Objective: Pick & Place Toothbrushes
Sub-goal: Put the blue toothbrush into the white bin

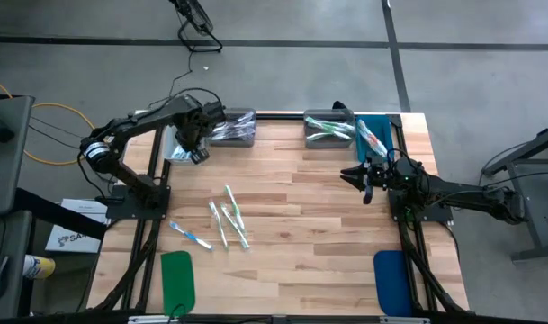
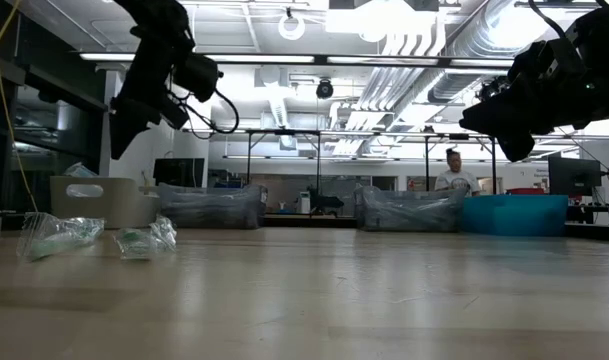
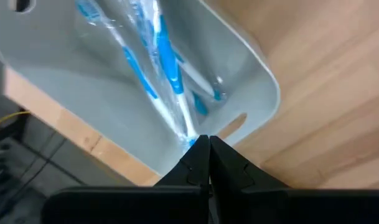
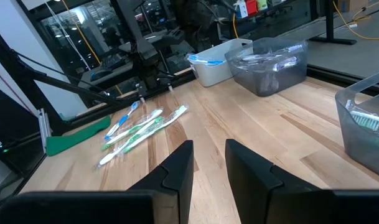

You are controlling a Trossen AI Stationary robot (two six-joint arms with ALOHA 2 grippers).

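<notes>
Several clear-wrapped toothbrushes point(image 1: 227, 219) lie flat on the wooden table left of centre, mostly green, with one blue one point(image 1: 191, 236) nearest the left edge; they also show in the right wrist view point(image 4: 139, 127). My left gripper point(image 3: 208, 144) is shut above the white bin point(image 1: 177, 147) at the far left, with nothing between its fingertips. Blue toothbrushes point(image 3: 136, 68) lie in that bin. My right gripper point(image 4: 209, 163) hangs open above the table's right part point(image 1: 363, 180), touching nothing. My left gripper holds nothing between its two shut fingers, coming from above and pointing down into the white bin. A wrapped blue toothbrush runs on from beside the fingertips; whether its far end rests on the bin's floor, I cannot tell.
Along the far edge stand two grey bins point(image 1: 235, 128) point(image 1: 328, 129) and a blue bin point(image 1: 374, 137), with toothbrushes in them. A green pad point(image 1: 177, 279) and a blue pad point(image 1: 390, 281) lie at the near edge. A person point(image 2: 454, 178) stands in the room beyond.
</notes>
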